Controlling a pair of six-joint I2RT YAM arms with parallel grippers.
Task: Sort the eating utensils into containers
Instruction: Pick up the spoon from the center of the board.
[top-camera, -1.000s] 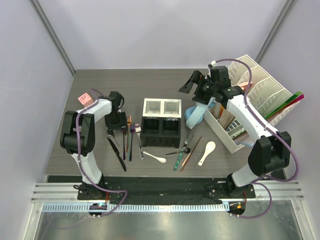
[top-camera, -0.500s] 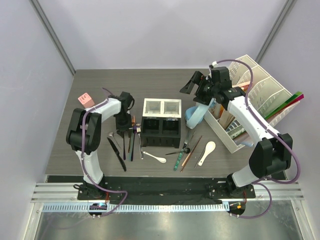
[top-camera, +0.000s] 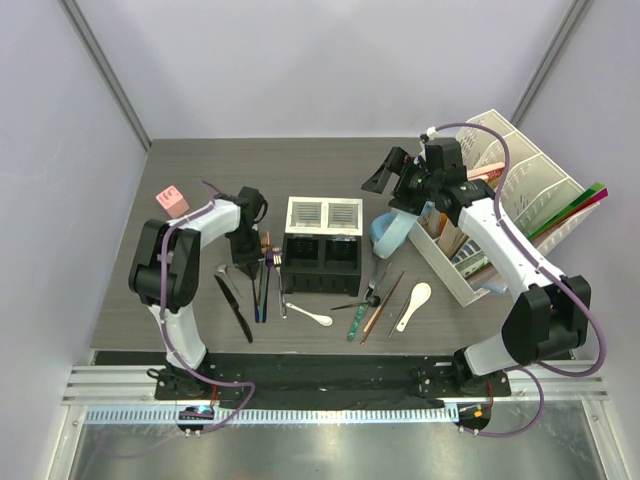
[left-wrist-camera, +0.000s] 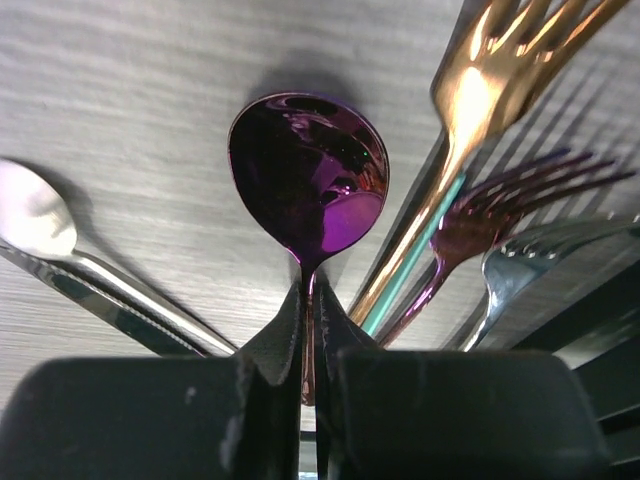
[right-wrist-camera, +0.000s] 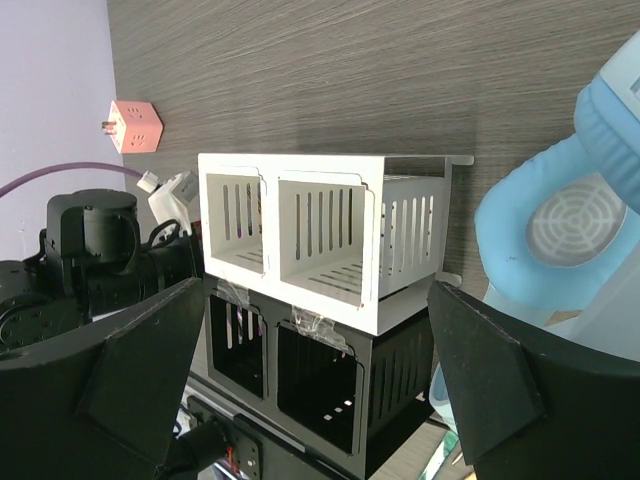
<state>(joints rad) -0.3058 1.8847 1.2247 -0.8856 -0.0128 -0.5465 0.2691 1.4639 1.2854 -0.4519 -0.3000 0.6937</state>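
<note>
In the left wrist view my left gripper (left-wrist-camera: 309, 335) is shut on the thin handle of the purple spoon (left-wrist-camera: 308, 175), whose bowl lies on the table. Beside it lie a copper fork (left-wrist-camera: 500, 55), a purple fork (left-wrist-camera: 495, 205) and a silver fork (left-wrist-camera: 535, 262). From above, the left gripper (top-camera: 243, 263) sits over this cluster, left of the containers (top-camera: 322, 245), a white-over-black caddy. My right gripper (top-camera: 385, 180) hangs open in the air behind the caddy (right-wrist-camera: 320, 235), nothing between its fingers (right-wrist-camera: 120, 380). A black knife (top-camera: 236, 308), white soup spoons (top-camera: 311, 316) (top-camera: 413, 304), chopsticks (top-camera: 385, 300) and a green-patterned piece (top-camera: 356, 318) lie near the front.
A light blue ring-shaped thing (top-camera: 390, 228) leans beside the big white slotted rack (top-camera: 500, 215) at the right. A pink block (top-camera: 171, 199) sits at the far left. A silver spoon (left-wrist-camera: 35, 215) lies left of the purple spoon.
My left gripper shifted right over the cutlery cluster and closed from open onto the purple spoon's handle. The right arm drifted slightly and stayed open.
</note>
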